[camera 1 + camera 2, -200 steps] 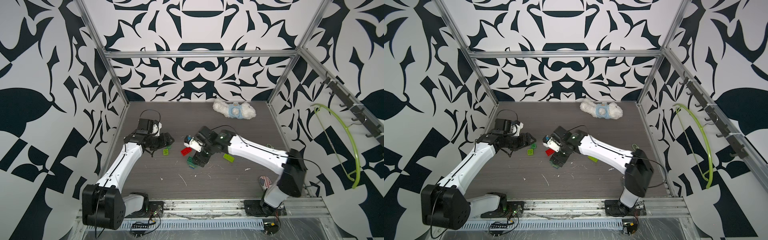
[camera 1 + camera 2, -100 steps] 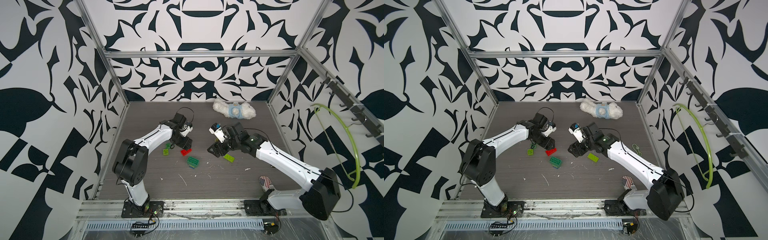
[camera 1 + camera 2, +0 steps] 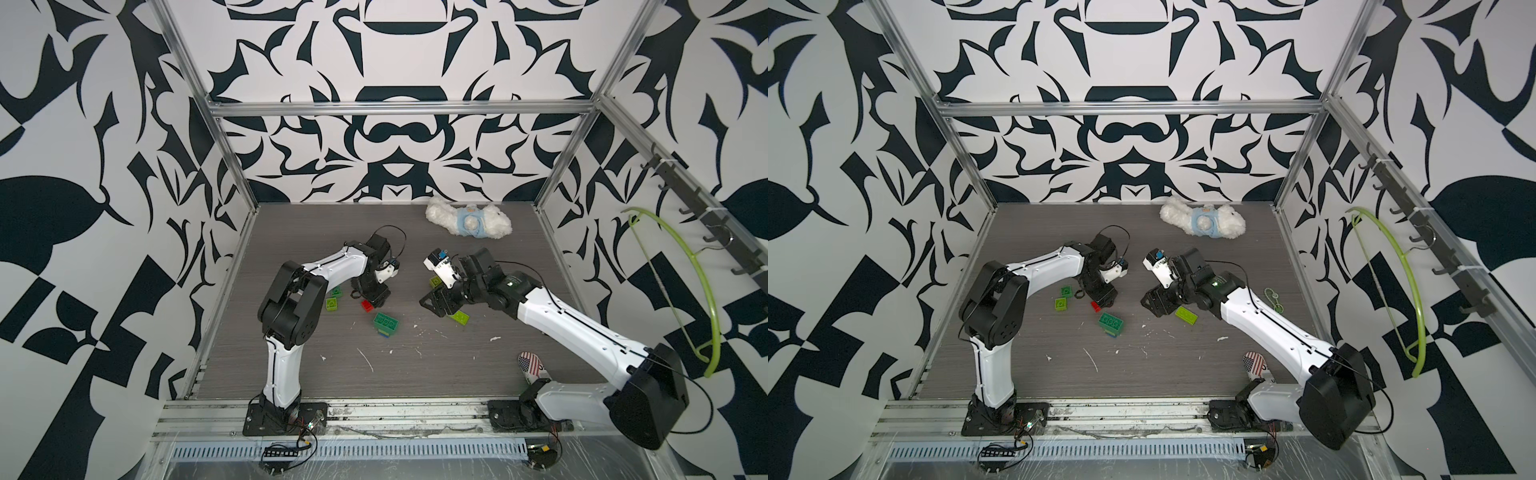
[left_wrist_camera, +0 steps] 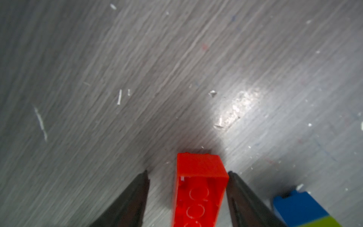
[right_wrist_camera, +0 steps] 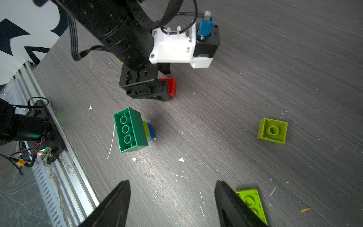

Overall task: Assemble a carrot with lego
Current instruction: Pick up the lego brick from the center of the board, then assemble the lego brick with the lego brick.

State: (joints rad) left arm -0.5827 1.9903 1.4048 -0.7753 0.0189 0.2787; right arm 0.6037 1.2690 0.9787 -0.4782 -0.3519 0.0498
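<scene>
Jaws apart around the red brick (image 4: 200, 196) just beside the green-lime-blue stack (image 3: 386, 324), the left gripper (image 4: 187, 171) seemingly touches one side only, so centre before closing; the right gripper (image 5: 172, 182) gapes empty.

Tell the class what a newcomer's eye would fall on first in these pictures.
The bold black-and-white walls, then the red brick between the left end effector's open jaws. Nearby lies a stack of green, lime and blue bricks; a white plush toy lies by the back wall.
</scene>
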